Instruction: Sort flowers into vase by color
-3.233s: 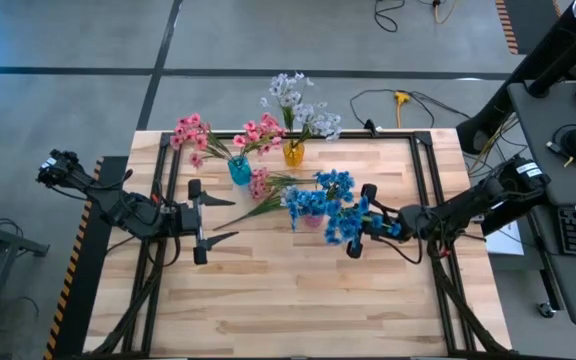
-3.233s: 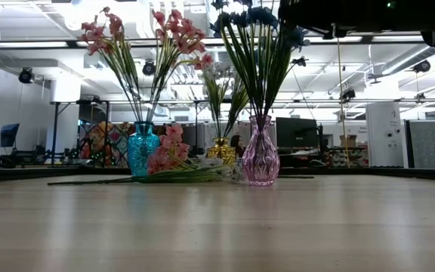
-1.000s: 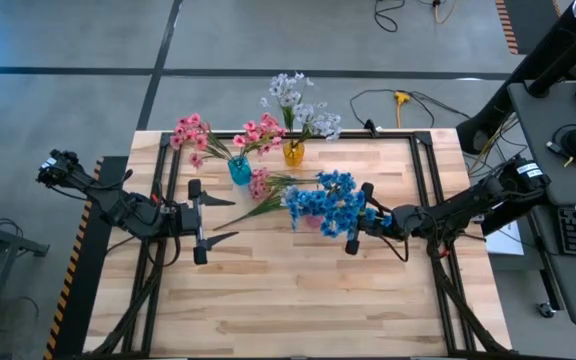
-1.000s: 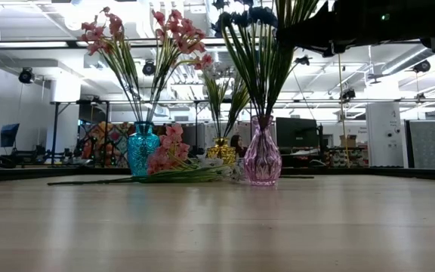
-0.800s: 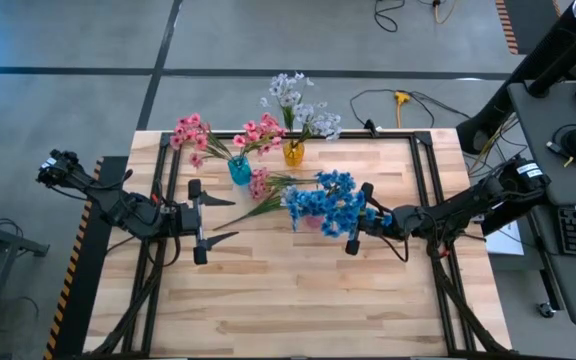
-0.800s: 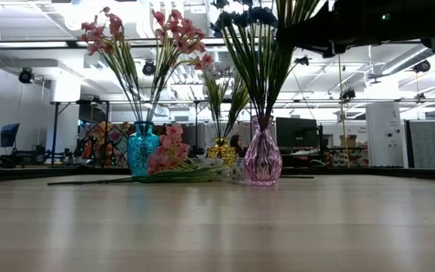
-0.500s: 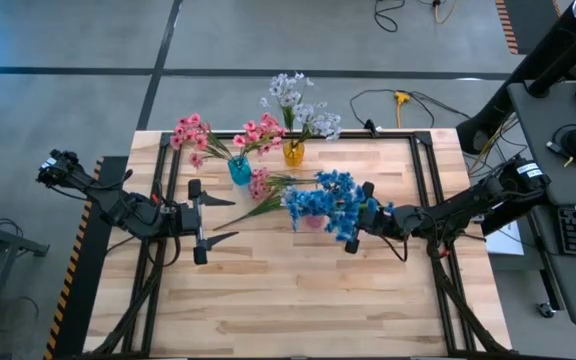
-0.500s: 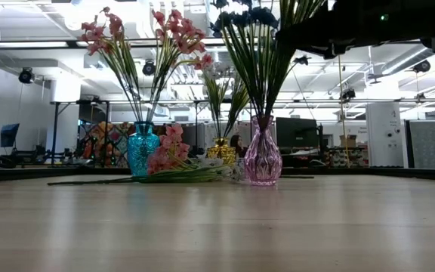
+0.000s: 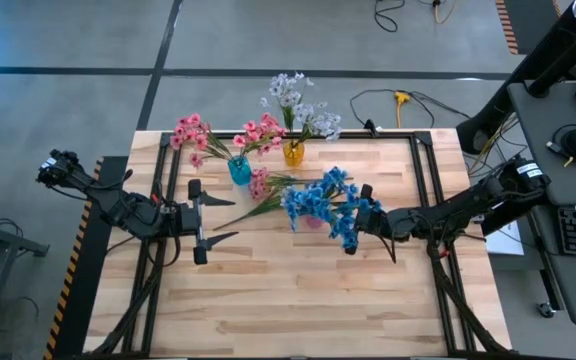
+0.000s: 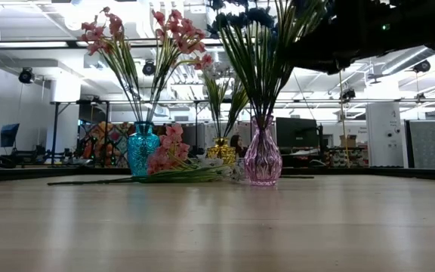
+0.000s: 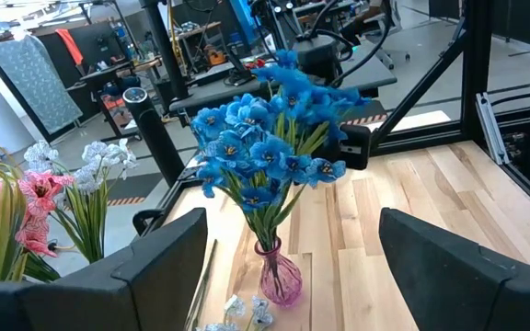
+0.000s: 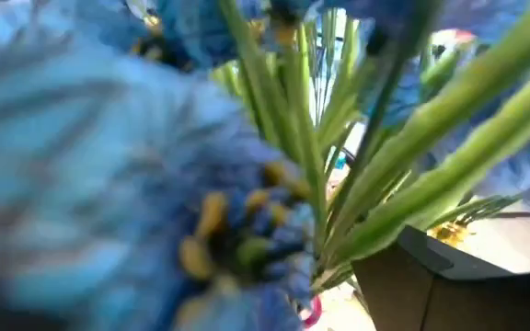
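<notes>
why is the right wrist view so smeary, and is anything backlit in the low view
Right wrist view: the blue flowers sit right against the lens, so blooms and stems blur. Low view: bright ceiling lights behind leave the right arm a dark silhouette, though the pink vase stays clear.

The table is pale wood planks with a matt finish. The pink vase, teal vase and amber vase look like glossy, ribbed glass.
</notes>
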